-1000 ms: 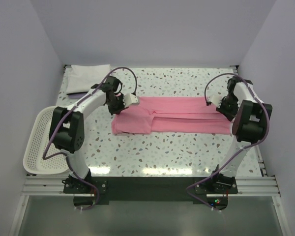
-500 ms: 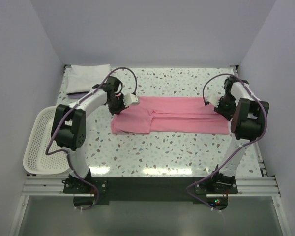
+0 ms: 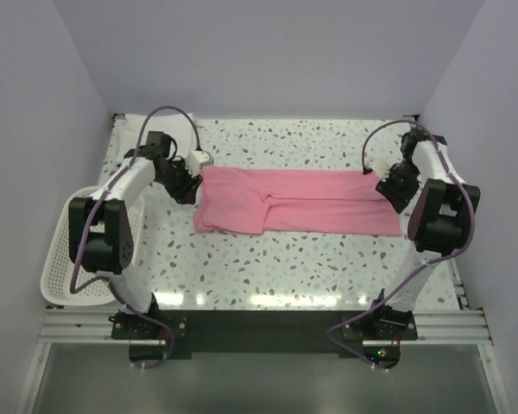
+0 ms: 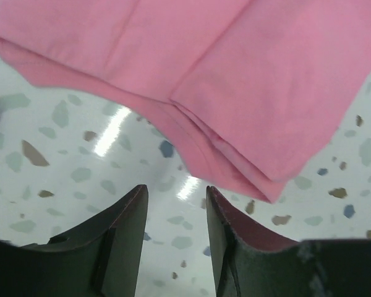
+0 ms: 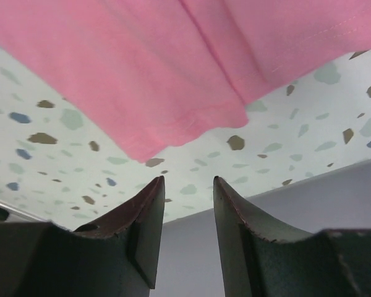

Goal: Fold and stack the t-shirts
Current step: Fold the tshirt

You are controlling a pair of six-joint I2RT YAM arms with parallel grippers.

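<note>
The pink t-shirt (image 3: 298,200) lies folded into a long strip across the middle of the table. My left gripper (image 3: 187,183) is open and empty just off the strip's left end; the left wrist view shows its fingers (image 4: 176,189) over bare table with the shirt's layered corner (image 4: 235,93) just ahead. My right gripper (image 3: 387,183) is open and empty at the strip's right end; the right wrist view shows its fingers (image 5: 187,179) just short of the pink edge (image 5: 173,74). The white folded t-shirt (image 3: 131,129) lies at the back left corner, partly hidden by my left arm.
A white mesh basket (image 3: 65,254) hangs at the table's left edge. The speckled tabletop (image 3: 285,267) runs in front of the shirt. Walls close in at the back and on both sides; the right wall shows in the right wrist view (image 5: 191,247).
My left gripper has moved slightly left, off the pink shirt to its left end. My right gripper has shifted slightly at the right end. The shirt's left end now lies flatter.
</note>
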